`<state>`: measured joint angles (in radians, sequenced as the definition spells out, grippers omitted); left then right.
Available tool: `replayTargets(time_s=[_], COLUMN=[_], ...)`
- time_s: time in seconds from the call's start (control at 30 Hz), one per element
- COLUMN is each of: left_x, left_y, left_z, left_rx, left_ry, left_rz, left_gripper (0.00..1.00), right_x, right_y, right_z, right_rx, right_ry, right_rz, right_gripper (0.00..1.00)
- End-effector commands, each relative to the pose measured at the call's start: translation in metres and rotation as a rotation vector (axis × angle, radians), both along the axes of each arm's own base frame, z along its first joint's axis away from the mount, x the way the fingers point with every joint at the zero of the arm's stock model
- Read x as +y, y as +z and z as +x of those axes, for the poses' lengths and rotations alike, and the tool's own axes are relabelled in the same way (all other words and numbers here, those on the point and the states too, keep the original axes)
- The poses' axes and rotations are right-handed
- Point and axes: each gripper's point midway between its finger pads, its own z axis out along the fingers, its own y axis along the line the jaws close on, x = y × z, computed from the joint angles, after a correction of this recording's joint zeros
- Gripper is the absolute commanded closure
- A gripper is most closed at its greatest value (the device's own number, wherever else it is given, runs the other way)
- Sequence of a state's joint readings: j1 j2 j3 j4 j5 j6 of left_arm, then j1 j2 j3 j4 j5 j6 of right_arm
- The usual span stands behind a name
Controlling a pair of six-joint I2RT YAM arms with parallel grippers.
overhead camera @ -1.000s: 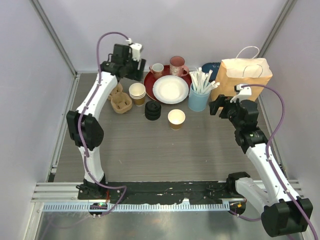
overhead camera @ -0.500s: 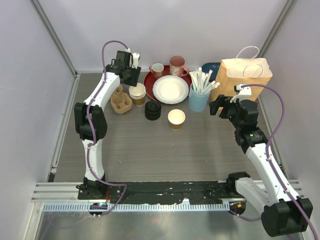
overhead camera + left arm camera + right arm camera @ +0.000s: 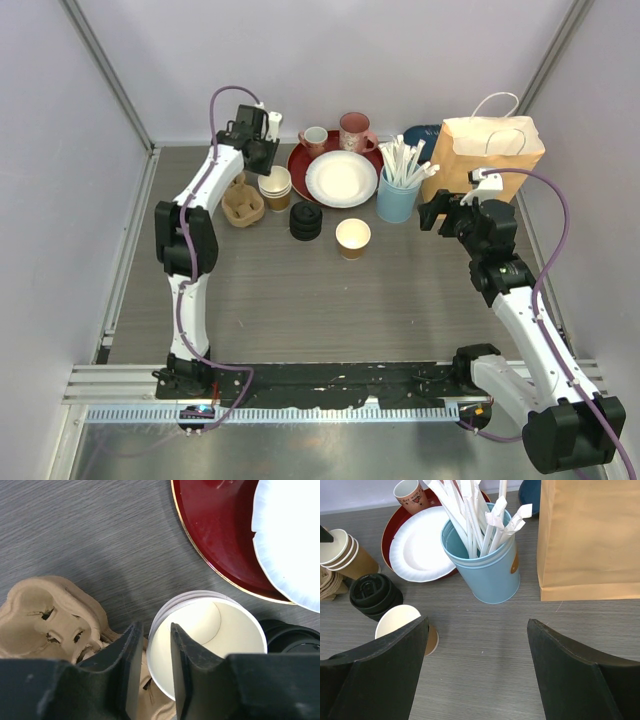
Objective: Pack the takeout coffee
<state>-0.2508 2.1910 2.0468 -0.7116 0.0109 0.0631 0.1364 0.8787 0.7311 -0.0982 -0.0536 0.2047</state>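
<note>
A stack of tan paper cups [image 3: 275,186], white inside, stands beside a brown pulp cup carrier [image 3: 241,203]. My left gripper [image 3: 262,160] hangs over the stack's far-left rim. In the left wrist view its jaws [image 3: 156,630] are narrow and straddle the top cup's [image 3: 220,645] wall, one finger inside and one outside, with a small gap still showing. A single open cup [image 3: 352,237] stands mid-table next to a stack of black lids [image 3: 306,220]. My right gripper [image 3: 477,625] is wide open and empty, just right of that cup [image 3: 397,621].
A red tray [image 3: 300,160] holds a white paper plate [image 3: 341,178] and two mugs [image 3: 355,130]. A light-blue cup of straws [image 3: 398,195] stands before a brown paper bag [image 3: 492,150] at the back right. Side walls and rails border the table.
My left gripper has come down and in over the cup stack, and its jaws have narrowed around the top cup's rim. The right arm has not moved.
</note>
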Motion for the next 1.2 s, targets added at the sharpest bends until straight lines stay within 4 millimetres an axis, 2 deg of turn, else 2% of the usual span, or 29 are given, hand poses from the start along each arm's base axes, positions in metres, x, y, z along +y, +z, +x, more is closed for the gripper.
replayTargets(time_s=[0.0,0.07,0.3,0.47,0.57,1.0,1.1,1.17], left_x=[0.000,0.000,-0.001,-0.001,-0.001,-0.001,-0.002,-0.001], left_y=[0.023,0.024,0.036,0.037,0.038,0.074,0.078,0.071], left_z=[0.009,0.009,0.005,0.005,0.003,-0.006,-0.007,-0.007], left_rx=[-0.059,-0.058,-0.083,-0.082,-0.078,-0.131,-0.132,-0.114], left_ry=[-0.008,-0.005,-0.011,-0.010,-0.012,-0.021,-0.025,-0.025], left_rz=[0.000,-0.003,-0.014,-0.015,-0.018,-0.050,-0.065,-0.067], left_gripper=[0.71,0.78,0.83,1.00,1.00,1.00,1.00,1.00], right_x=[0.000,0.000,0.001,0.002,0.001,0.004,0.004,0.004], right_y=[0.020,0.020,0.020,0.020,0.020,0.020,0.020,0.021], right_z=[0.001,0.000,0.000,0.000,0.000,0.000,0.000,0.000], right_rx=[-0.067,-0.069,-0.067,-0.067,-0.068,-0.067,-0.065,-0.065], right_ry=[0.002,0.000,0.003,0.009,0.008,0.024,0.026,0.026], right_rz=[-0.006,-0.006,-0.006,-0.005,-0.005,-0.001,-0.003,-0.003], right_gripper=[0.15,0.16,0.15,0.15,0.15,0.15,0.15,0.15])
